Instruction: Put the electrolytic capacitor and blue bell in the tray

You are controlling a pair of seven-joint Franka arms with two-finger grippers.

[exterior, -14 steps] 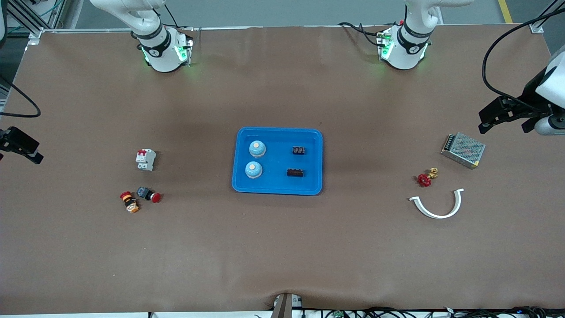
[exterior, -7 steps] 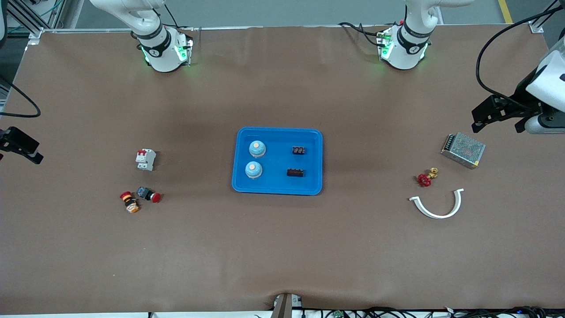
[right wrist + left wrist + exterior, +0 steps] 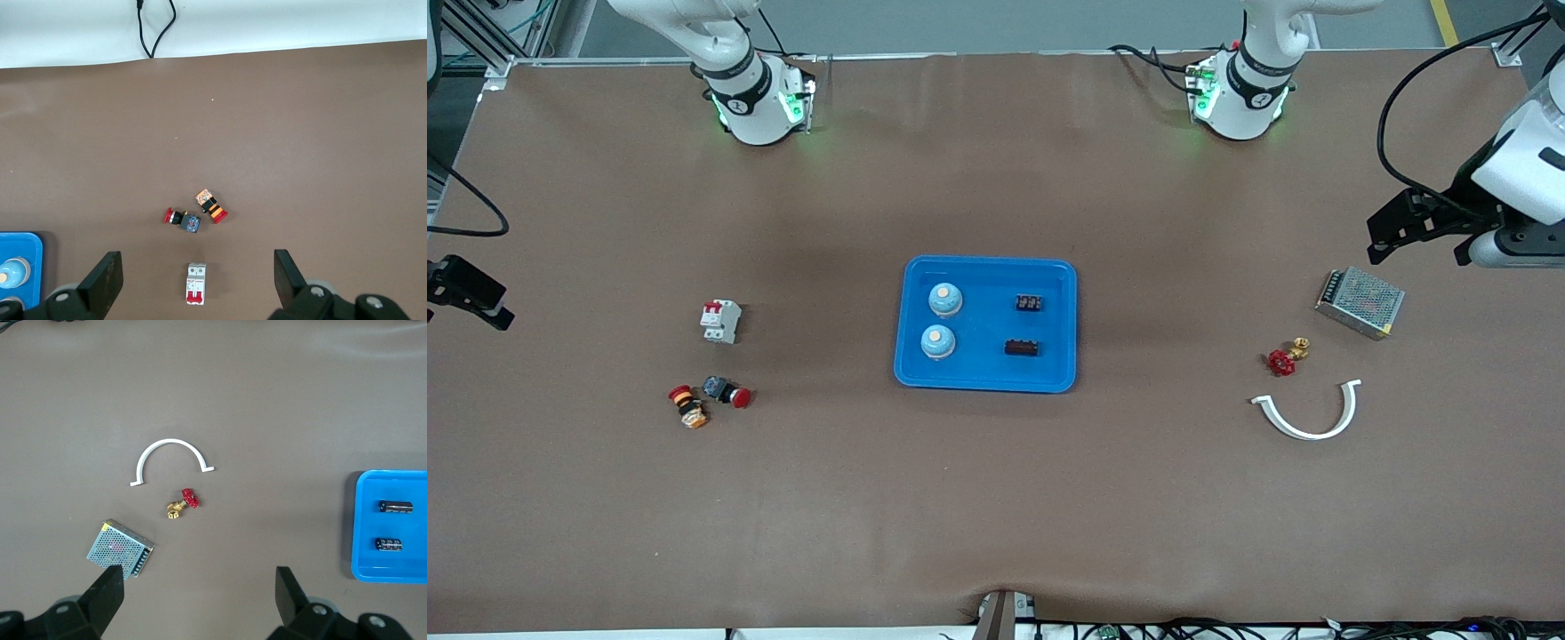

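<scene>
1. Tray (image 3: 985,378) mid table (image 3: 996,498), holding two blue bells (image 3: 937,342) on the side toward right arm's end and two black capacitors (image 3: 1022,348) toward left arm's end; one of each nearer cam, one farther.
2. Red valve (image 3: 1282,360) and white curved clip (image 3: 1307,413) toward left arm's end; mesh-topped box (image 3: 1360,302) farther back.
3. Left tool (image 3: 197,587) spread, empty, up high over table just beside mesh box.
4. Right tool (image 3: 193,273) spread, empty, over white breaker (image 3: 195,283) w/ red pushbuttons (image 3: 183,219) near.

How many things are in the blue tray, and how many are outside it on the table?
In the tray:
Blue bells: 2
Black capacitors: 2
On the table:
Red push buttons: 2
Breaker: 1
Metal box: 1
Red valve: 1
White clip: 1
Total: 10
</scene>
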